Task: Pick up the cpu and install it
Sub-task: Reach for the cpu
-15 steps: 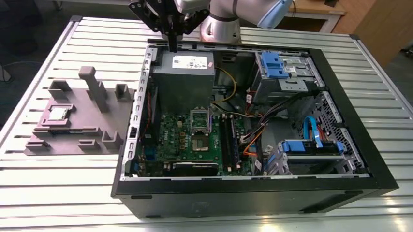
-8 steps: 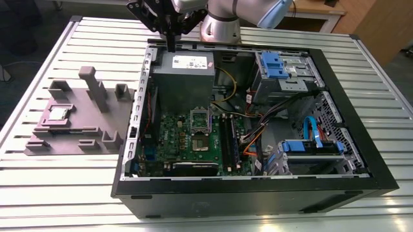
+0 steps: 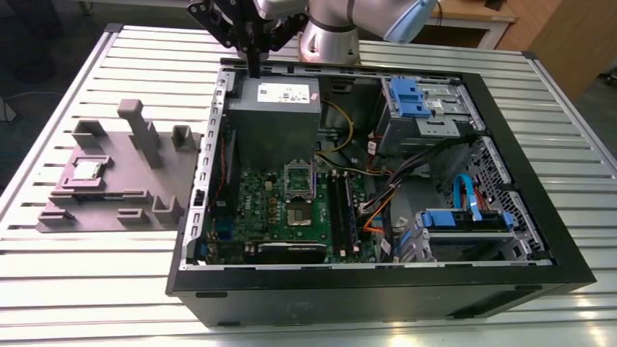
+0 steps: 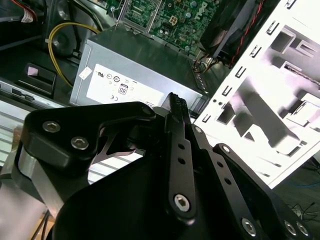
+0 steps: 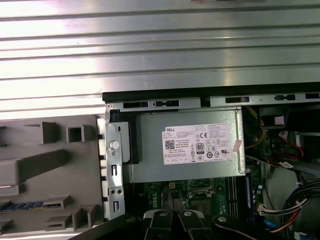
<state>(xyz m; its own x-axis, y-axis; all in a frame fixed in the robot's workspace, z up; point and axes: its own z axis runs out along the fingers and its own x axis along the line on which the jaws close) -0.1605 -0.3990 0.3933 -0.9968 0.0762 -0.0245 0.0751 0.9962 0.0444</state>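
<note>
The claw [image 3: 256, 70] hangs with its fingers pressed together and nothing between them, just above the grey power supply [image 3: 274, 108] at the back edge of the computer case [image 3: 386, 293]. At the exterior view's left, the cpu [image 3: 87, 170] lies in the purple-grey tray [image 3: 115, 217] on the bench [image 3: 97, 282], well apart from the claw. Further right, the motherboard socket [image 3: 300, 213] looks empty. By my judgement, both pick-up and installation remain.

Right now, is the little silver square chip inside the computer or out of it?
Out. The small silver-grey square cpu lies on the purple-grey plastic tray, outside the open black computer case.
</note>
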